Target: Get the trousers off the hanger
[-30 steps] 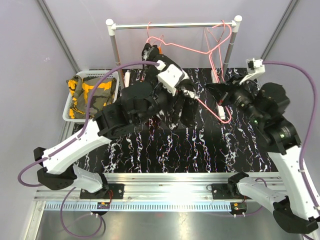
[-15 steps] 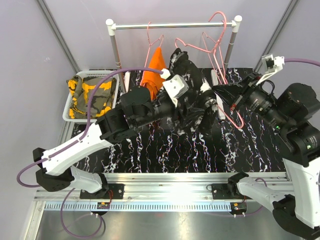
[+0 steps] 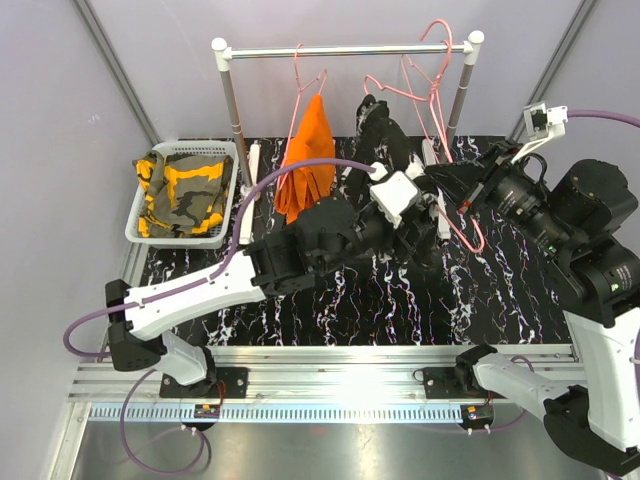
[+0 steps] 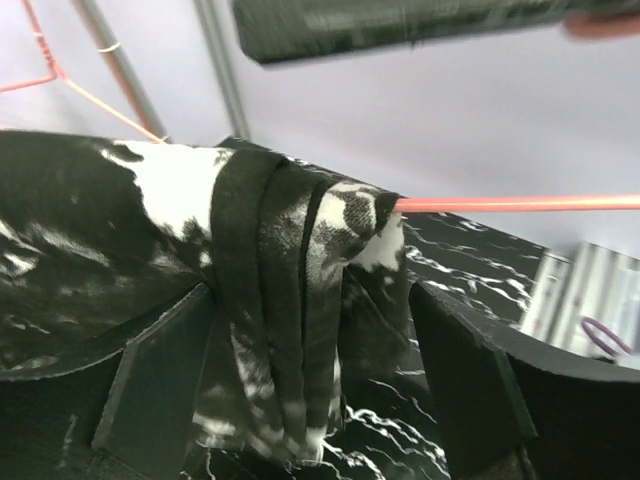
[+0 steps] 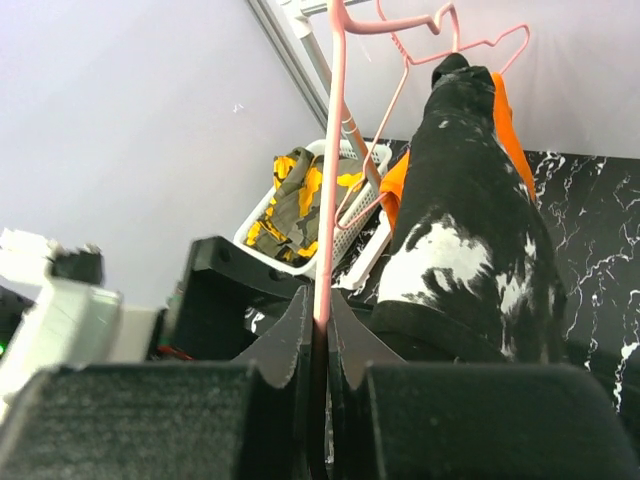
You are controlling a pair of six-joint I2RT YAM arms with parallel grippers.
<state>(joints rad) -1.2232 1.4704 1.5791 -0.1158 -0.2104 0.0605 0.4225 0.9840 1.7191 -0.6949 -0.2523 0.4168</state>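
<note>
The black white-speckled trousers [image 3: 383, 140] hang folded over the bar of a pink hanger [image 3: 468, 232]. My right gripper [image 3: 452, 190] is shut on that hanger's wire [image 5: 324, 262], holding it above the table. My left gripper [image 4: 310, 395] is open. Its fingers [image 4: 155, 395] stand on either side of the hanging fold of the black trousers [image 4: 280, 300], apart from the cloth. Orange trousers [image 3: 308, 158] hang on another pink hanger from the rail. Olive-green and yellow trousers [image 3: 185, 192] lie in the white basket [image 3: 228, 150].
A clothes rail [image 3: 350, 49] on two posts spans the back, with more pink hangers [image 3: 435, 60] hooked at its right end. The table top [image 3: 340, 310] is black marbled. Grey walls close in on both sides.
My left gripper has opened and let go of the black trousers, and the left arm has moved right. The right arm raised the hanger early on, then held still.
</note>
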